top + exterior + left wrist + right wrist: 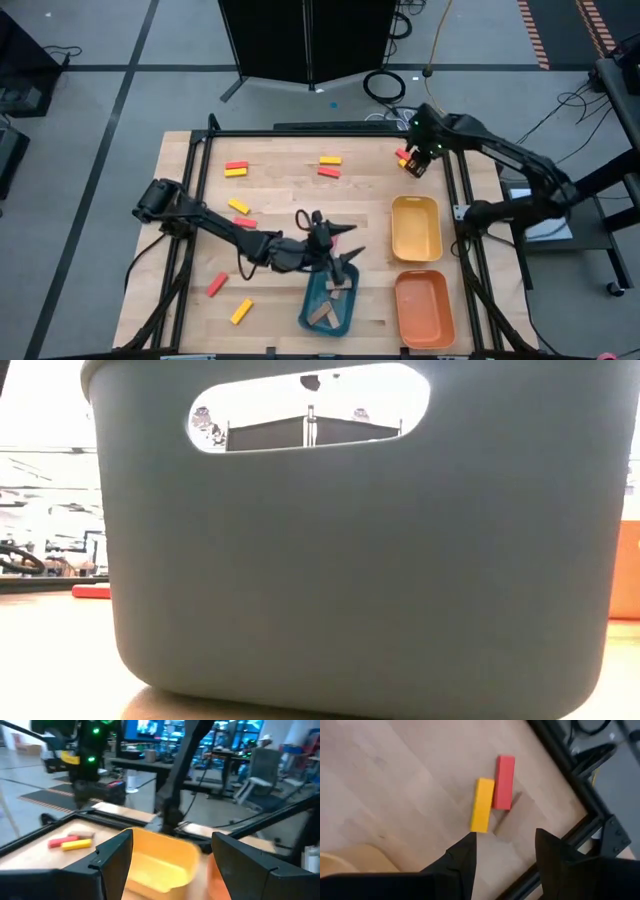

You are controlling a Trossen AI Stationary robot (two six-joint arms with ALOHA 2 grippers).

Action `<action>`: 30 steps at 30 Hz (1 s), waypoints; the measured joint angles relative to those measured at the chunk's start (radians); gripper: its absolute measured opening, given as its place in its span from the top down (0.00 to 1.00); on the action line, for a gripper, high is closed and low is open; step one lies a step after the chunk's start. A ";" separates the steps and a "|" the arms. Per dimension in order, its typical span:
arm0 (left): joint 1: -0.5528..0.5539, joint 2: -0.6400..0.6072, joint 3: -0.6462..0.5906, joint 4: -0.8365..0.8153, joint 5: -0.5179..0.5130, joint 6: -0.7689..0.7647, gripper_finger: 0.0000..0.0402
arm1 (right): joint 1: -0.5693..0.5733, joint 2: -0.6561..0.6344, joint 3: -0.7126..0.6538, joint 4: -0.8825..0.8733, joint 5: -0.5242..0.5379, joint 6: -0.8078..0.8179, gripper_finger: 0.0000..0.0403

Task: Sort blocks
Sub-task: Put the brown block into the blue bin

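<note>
Blocks [482, 804]: a yellow and a red one lie touching just ahead of the right gripper [504, 850], whose fingers hang spread above them, likely lining up a pick. The left gripper [340, 262], fingers apart and empty, hovers over the blue tray [312, 310], where tan blocks [340, 285] already lie.

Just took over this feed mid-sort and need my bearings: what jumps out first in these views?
The left pincer hangs open just over the blue tray, which already holds tan blocks. The right pincer is open too, up at the table's far right corner above a yellow block and a red block lying side by side. Loose red and yellow blocks dot the table, and the yellow tray and orange tray look empty.
</note>
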 joint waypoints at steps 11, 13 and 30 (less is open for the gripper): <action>0.185 0.000 -0.059 -0.041 0.299 0.041 0.34 | -0.153 0.254 -0.001 0.100 -0.002 0.019 0.68; 0.208 -0.010 -0.059 -0.070 0.322 0.074 0.34 | -0.173 0.290 -0.001 0.119 -0.004 0.037 0.68; 0.314 -0.285 -0.059 -0.514 0.404 0.346 0.34 | -0.244 0.384 -0.013 0.160 -0.083 0.043 0.68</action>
